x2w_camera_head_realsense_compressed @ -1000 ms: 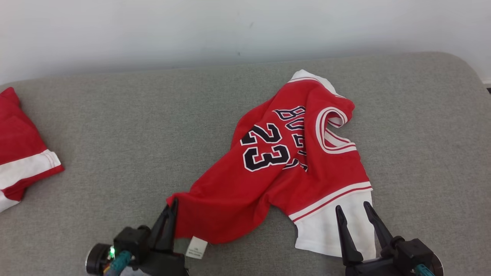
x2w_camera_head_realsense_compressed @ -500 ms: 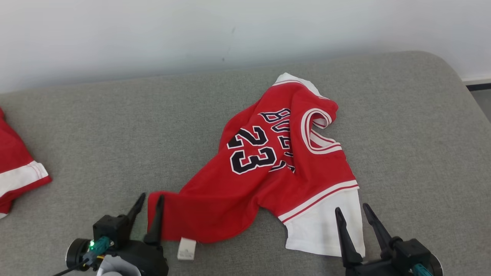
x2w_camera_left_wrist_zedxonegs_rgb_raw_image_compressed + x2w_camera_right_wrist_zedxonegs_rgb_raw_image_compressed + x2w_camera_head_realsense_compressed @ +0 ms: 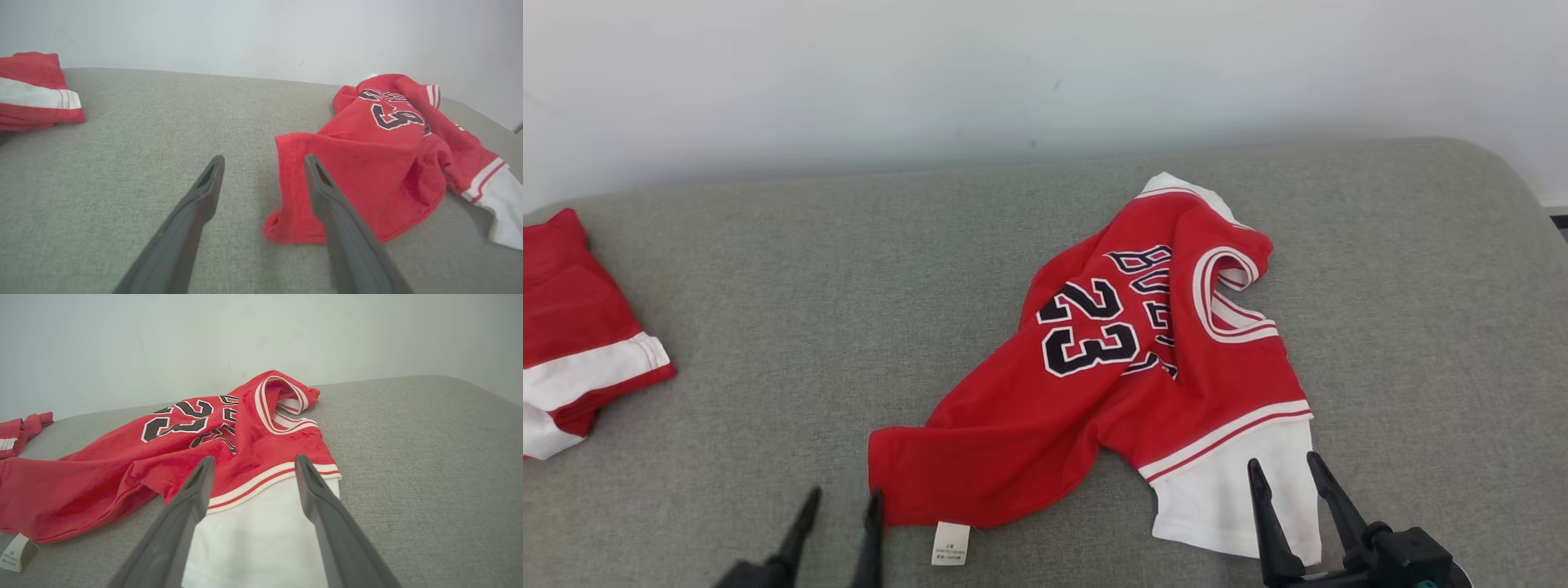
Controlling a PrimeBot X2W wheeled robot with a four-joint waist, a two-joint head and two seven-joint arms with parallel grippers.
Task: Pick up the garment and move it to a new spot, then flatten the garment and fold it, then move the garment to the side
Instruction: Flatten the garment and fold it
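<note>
The garment (image 3: 1143, 359) is a red jersey with "23" in black and a white sleeve; it lies crumpled on the grey cushion, right of centre. My left gripper (image 3: 843, 495) stands open at the bottom of the head view, just left of the jersey's near red corner (image 3: 286, 179), holding nothing. In the left wrist view its fingers (image 3: 208, 183) straddle bare cushion with that corner beside the right finger. At the lower right my right gripper (image 3: 1282, 462) is open over the white sleeve (image 3: 261, 522), nothing pinched between its fingers.
A second red and white garment (image 3: 572, 335) lies folded at the cushion's left edge. The grey cushion (image 3: 768, 310) ends at a pale wall behind; its rounded right corner (image 3: 1494, 171) drops off. A white label (image 3: 952, 543) sticks out from the jersey's near hem.
My left gripper went from shut on the jersey's near red corner to open, letting it go, and has drawn back toward the bottom edge. The head camera swung right and then back. The right gripper stayed open.
</note>
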